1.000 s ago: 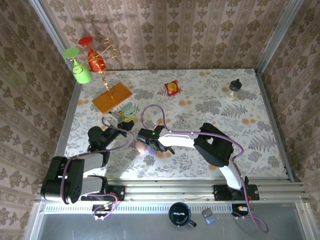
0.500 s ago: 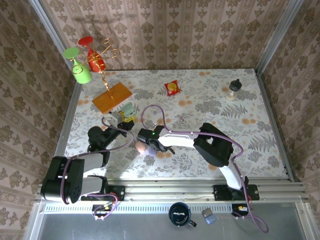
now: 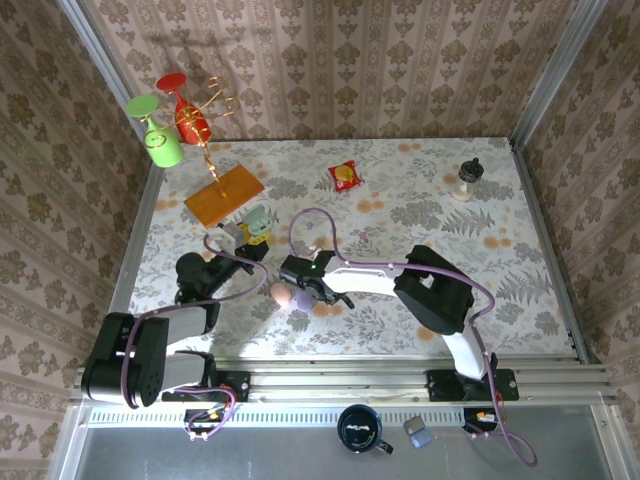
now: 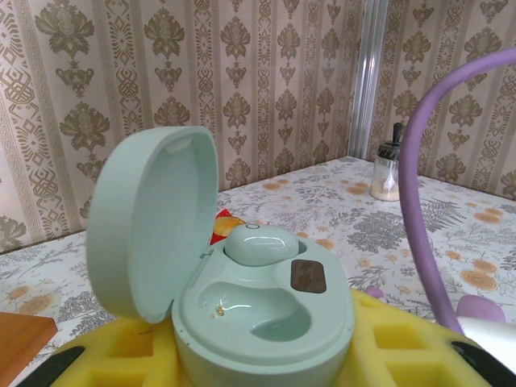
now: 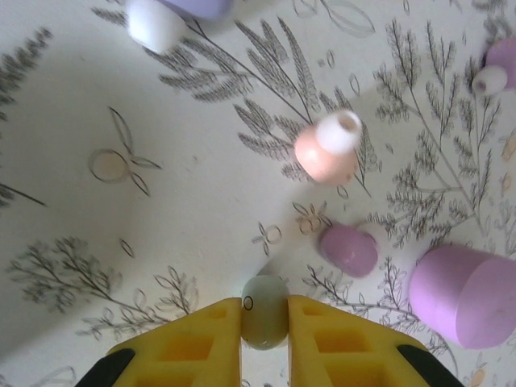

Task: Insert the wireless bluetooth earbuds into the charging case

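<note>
In the left wrist view an open mint-green charging case [image 4: 266, 310] sits between my yellow fingers [image 4: 403, 339], with my left gripper [image 4: 266, 359] shut on it. Its lid [image 4: 149, 222] stands up. One green earbud [image 4: 260, 242] lies in the far slot and the near slot [image 4: 258, 310] is empty. My right gripper [image 5: 264, 310] is shut on a pale green earbud [image 5: 264, 321] just above the tabletop. A pink earbud [image 5: 326, 153] and a purple earbud [image 5: 348, 250] lie loose beyond it. From above, the right gripper [image 3: 300, 290] is right of the left gripper [image 3: 252, 236].
A purple case [image 5: 463, 298] stands right of my right fingers, and more small pastel pieces [image 5: 157, 22] lie farther off. At the back are a wooden board [image 3: 223, 193] with a glass rack, a red packet [image 3: 345, 176] and a small bottle [image 3: 466, 180].
My right gripper has closed onto the pale green earbud, and the right arm has shifted slightly to the right. The left arm and its case have stayed still.
</note>
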You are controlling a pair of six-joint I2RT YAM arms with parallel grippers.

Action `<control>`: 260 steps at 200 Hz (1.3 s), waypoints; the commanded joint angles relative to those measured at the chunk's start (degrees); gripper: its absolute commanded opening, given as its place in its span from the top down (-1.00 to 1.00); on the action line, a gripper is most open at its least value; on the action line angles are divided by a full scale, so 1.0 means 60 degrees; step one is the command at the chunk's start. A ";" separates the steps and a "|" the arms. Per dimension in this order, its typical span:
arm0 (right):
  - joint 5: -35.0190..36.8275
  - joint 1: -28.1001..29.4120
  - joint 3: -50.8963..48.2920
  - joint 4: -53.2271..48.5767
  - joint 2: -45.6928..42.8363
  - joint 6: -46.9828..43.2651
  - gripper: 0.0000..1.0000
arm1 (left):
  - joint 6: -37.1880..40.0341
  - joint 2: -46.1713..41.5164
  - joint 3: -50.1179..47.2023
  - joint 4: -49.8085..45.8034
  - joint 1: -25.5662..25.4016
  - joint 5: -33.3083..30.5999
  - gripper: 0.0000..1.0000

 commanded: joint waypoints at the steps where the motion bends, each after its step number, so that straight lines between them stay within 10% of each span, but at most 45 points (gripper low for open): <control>1: -0.0945 -0.0469 -0.0676 0.0727 -0.0931 0.0263 0.59 | 0.0113 0.0091 0.0084 0.0223 -0.0106 0.0256 0.31; 260: -0.9033 -0.4864 -0.5155 0.6860 -0.8208 0.3469 0.60 | 0.1538 0.3345 0.2515 0.0297 -0.4297 -0.1255 0.33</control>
